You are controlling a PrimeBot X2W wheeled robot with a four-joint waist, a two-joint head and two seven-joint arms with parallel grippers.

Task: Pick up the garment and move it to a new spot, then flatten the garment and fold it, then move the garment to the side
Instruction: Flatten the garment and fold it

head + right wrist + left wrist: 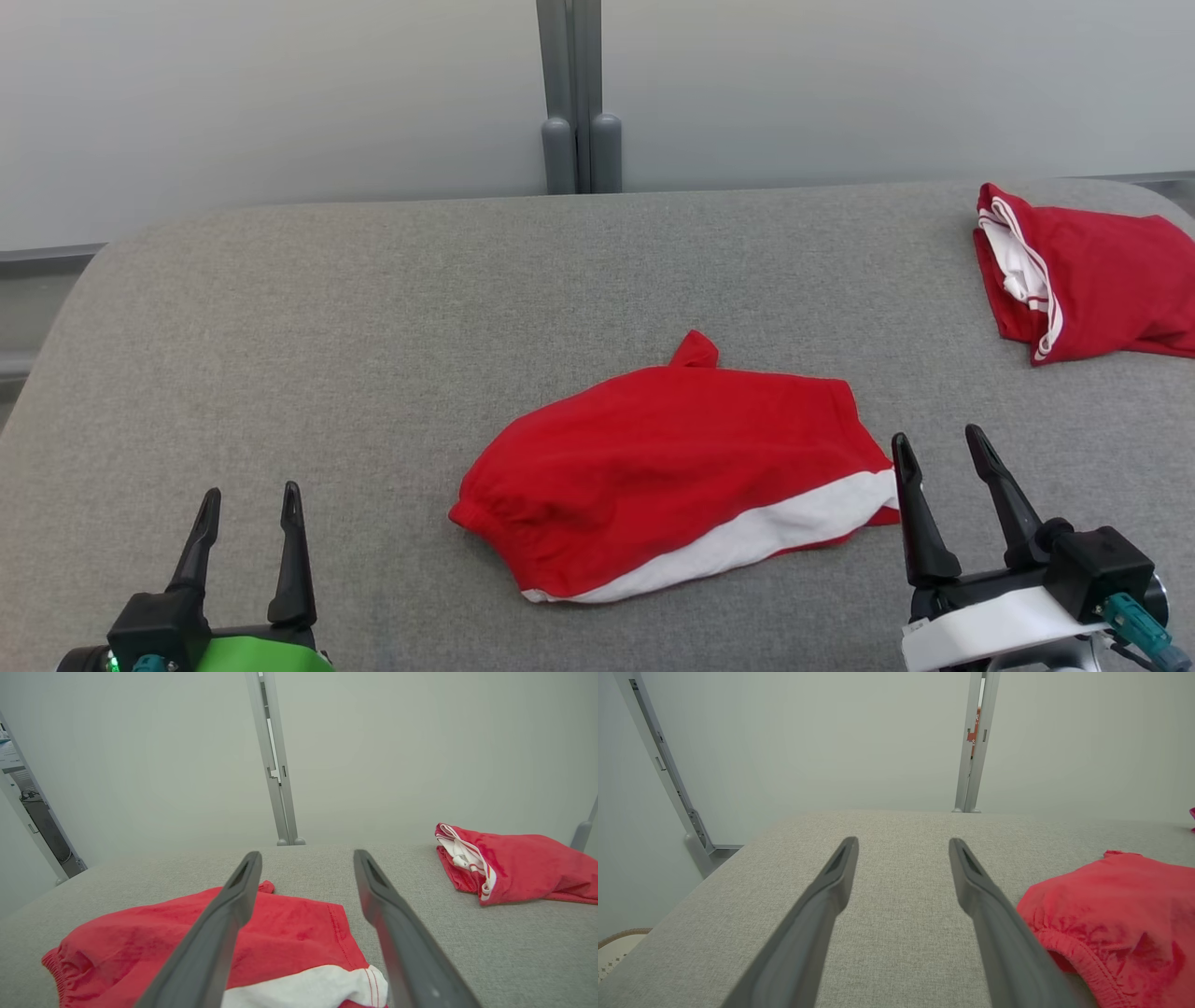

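Red shorts [672,476] are gripped by neither hand. The right hand [938,435] is seen with its fingers apart and empty, just beside the hem end of the shorts. The left hand [252,492] is also spread and empty, and is kept well apart from the waistband [471,511].

The shorts are laid near the middle of the grey counter [327,327], rather toward the near edge. The cloth is spread but wrinkled, and a small tab [695,350] is stuck out at the far edge. It is judged that flattening is not finished, and that the fold and the move to the side are not yet done. Whether the first move was made cannot be told.

The long axis is laid left to right, slightly slanted: the gathered waistband is pointed left and nearer, the hem right. A white stripe [747,541] is run along the near edge.

A second pair of red shorts [1092,280], folded, is placed at the far right.
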